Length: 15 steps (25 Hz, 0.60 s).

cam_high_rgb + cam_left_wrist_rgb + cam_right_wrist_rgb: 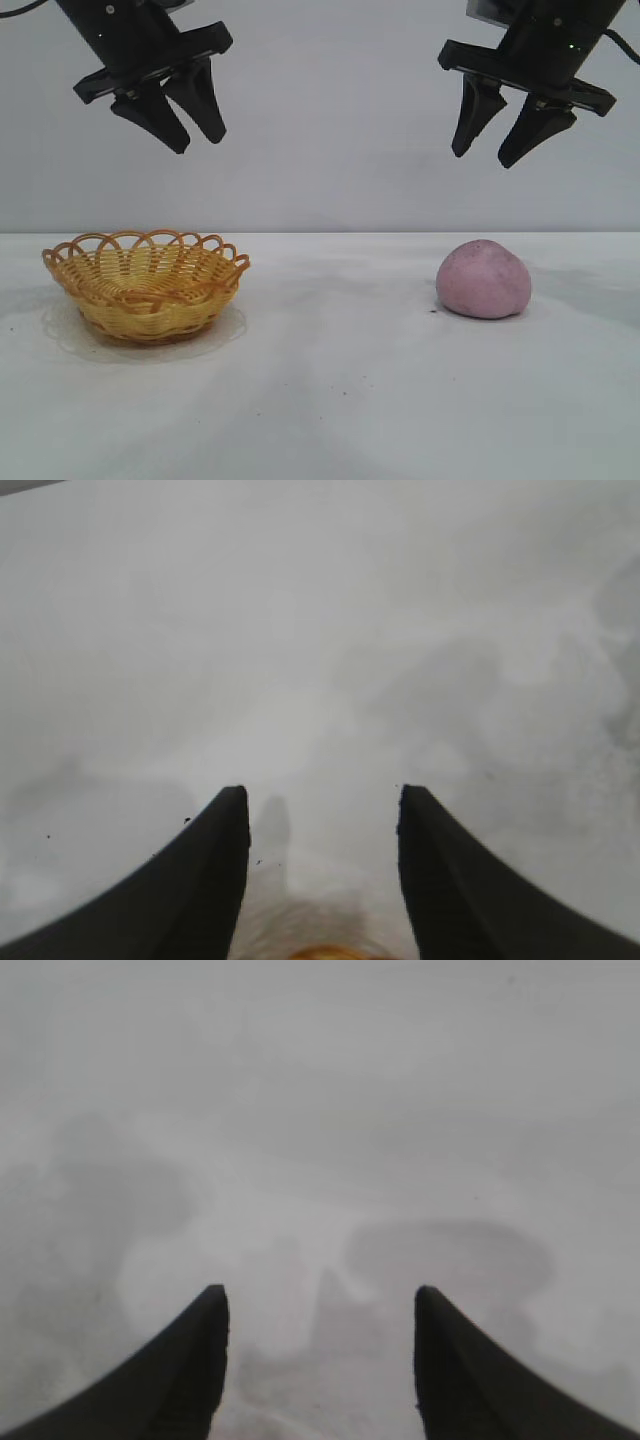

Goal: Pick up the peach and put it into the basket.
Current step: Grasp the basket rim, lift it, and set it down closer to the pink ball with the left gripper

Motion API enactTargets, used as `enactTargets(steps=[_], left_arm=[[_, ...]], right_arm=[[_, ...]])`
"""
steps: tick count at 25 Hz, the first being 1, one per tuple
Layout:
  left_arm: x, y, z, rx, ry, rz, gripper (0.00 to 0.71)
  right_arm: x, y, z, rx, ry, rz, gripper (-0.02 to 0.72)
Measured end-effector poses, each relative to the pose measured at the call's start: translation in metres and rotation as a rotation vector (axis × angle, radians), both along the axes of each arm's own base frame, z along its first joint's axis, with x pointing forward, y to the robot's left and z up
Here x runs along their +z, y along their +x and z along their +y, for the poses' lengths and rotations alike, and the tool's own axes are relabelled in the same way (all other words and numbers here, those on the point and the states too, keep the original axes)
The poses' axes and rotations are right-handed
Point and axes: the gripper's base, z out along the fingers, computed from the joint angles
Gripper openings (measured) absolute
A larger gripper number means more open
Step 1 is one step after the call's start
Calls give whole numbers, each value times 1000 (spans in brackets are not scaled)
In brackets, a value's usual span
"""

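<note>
Basket (146,285): on the white table (340,400), left side, well apart from the peach.
Peach (484,279): on the table, right side, untouched.
Left gripper (194,136): high above the basket, fingers parted, holding nothing.
Right gripper (482,158): high above the peach, fingers parted, holding nothing.

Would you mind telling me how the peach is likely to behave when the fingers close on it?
The peach looks matte and faintly speckled, so it probably won't slip much. It sits broad and flattish on the table, so it seems unlikely to roll when nudged. Its rounded, tapering top could let fingers slide upward if they grip too high.
</note>
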Motion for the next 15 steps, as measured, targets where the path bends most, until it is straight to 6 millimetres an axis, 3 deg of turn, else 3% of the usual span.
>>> enactTargets(steps=[15], left_arm=[[-2, -3, 0, -32, 27, 23, 344]], right_arm=[[0, 0, 0, 3, 0, 6, 356]])
